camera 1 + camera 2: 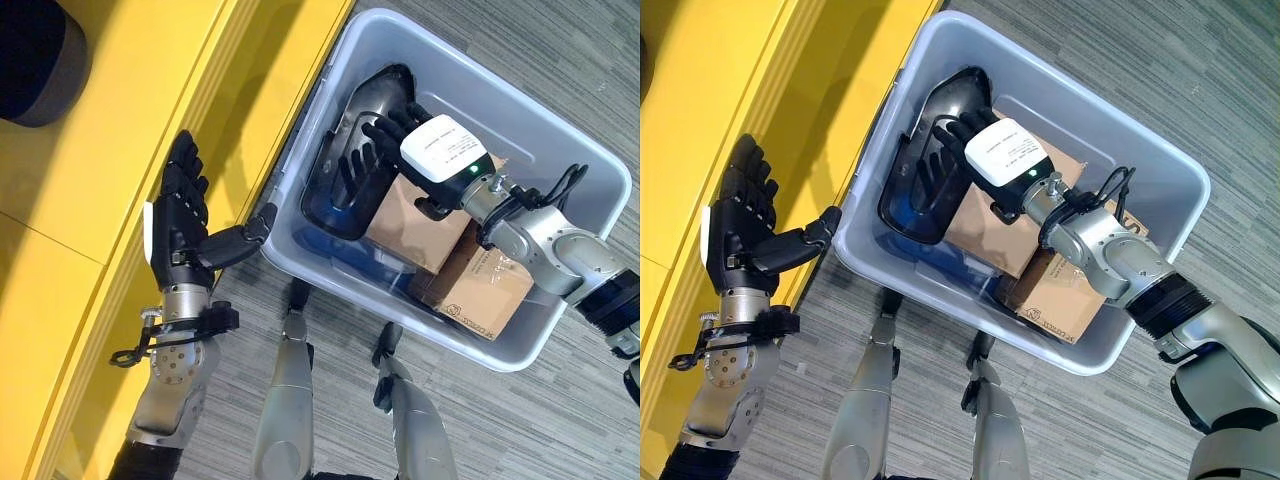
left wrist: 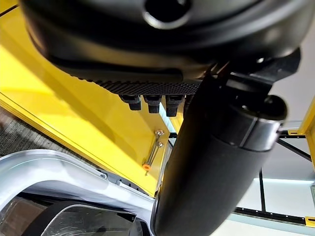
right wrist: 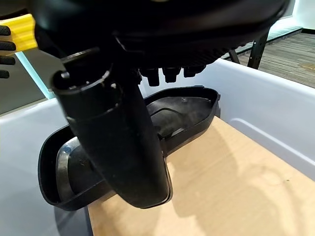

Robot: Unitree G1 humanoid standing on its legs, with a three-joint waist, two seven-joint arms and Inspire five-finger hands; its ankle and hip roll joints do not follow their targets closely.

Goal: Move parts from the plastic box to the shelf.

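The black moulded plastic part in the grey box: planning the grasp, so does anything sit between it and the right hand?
Nothing visible does. The right hand hangs open directly over the black moulded plastic part; the brown cardboard boxes lie beside it.

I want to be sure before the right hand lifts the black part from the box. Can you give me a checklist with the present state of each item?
1. Right hand is over the black plastic part: ok, its straight fingers reach onto the part.
2. Fingers closed round the part: not ok, they are straight, no grasp yet.
3. Part is free to lift: cannot tell; it leans against the wall of the grey plastic box, beside the cardboard boxes.
4. Left hand is out of the way: ok, it is open, outside the box by the yellow shelf.
5. Shelf has room for the part: ok, bare yellow surface near the left hand.
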